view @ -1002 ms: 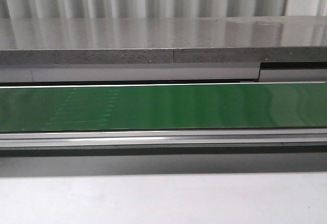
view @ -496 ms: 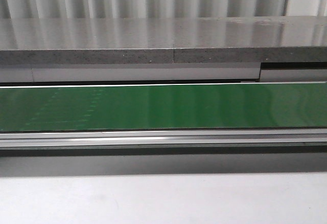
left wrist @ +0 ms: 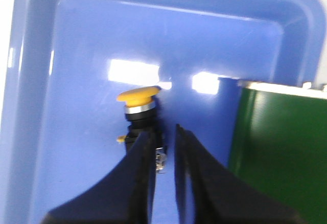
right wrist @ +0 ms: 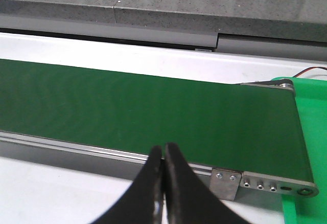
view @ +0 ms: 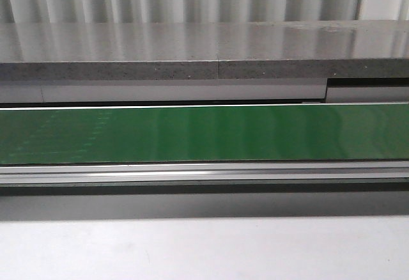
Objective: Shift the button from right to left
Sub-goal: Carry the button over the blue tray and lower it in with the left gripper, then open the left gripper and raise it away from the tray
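The button point(left wrist: 138, 95), with its yellow mushroom head and black collar, lies on the floor of a blue tray point(left wrist: 76, 45) in the left wrist view. My left gripper point(left wrist: 164, 131) hovers over it with the jaws a narrow gap apart. One finger point(left wrist: 138, 157) covers part of the button's rear block, and a metal terminal shows in the gap. My right gripper point(right wrist: 163, 148) is shut and empty above the near rail of the green belt point(right wrist: 153, 106). The front view shows no gripper and no button.
The green belt point(view: 204, 133) runs across the front view between metal rails, with a grey ledge point(view: 204, 50) behind it. The belt's end point(left wrist: 281, 142) overhangs the blue tray. A green tray point(right wrist: 312, 111) sits past the belt's other end roller.
Faint pale marks on the green belt have drifted to the left across the front view. Nothing else there has changed.
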{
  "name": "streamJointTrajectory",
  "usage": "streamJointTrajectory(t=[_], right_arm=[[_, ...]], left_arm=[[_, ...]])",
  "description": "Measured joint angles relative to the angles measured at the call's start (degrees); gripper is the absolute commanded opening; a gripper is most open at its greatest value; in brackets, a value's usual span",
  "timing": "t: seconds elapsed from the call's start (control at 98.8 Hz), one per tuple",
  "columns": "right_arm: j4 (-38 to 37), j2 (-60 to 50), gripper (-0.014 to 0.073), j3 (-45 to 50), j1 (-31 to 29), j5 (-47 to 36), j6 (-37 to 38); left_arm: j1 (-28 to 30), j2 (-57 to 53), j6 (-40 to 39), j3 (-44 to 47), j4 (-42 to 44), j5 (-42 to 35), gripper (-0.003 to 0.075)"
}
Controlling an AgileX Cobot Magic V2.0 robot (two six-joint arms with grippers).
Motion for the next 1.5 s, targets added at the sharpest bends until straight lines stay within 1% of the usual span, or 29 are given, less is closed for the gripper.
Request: streamJointTrajectory(t=[0.121,0.314,0.648,0.86,1.032,1.154,1.498], right_arm=[[0.0,0.0,-0.0065,0.0,0.0,0.0,0.0],[0.0,0.0,-0.0065,0.0,0.0,0.0,0.0],[0.0,0.0,-0.0065,0.0,0.0,0.0,0.0],[0.0,0.0,-0.0065,0.0,0.0,0.0,0.0],[0.0,0.0,-0.0065,0.0,0.0,0.0,0.0],[0.0,0.0,-0.0065,0.0,0.0,0.0,0.0],[0.0,0.0,-0.0065,0.0,0.0,0.0,0.0]], left_arm=[[0.0,-2.6,0.0,0.0,-5.4,0.0,-0.002],[-2.9,-5.6,0.0,0.3,-7.0,-0.5,-0.002],[-14.5,-12.7,0.0,5.4,-7.4,-4.6,-0.002],[-19.1,-20.7,0.0,12.3,-7.0,-9.2,-0.002],[-21.3,-28.3,0.0,18.5,-6.9,-13.2,-0.002],[-22.1,-33.7,0.0,22.3,-6.9,-14.5,-0.002],[-22.1,-52.6,0.0,34.6,-7.0,-19.1,-0.002]])
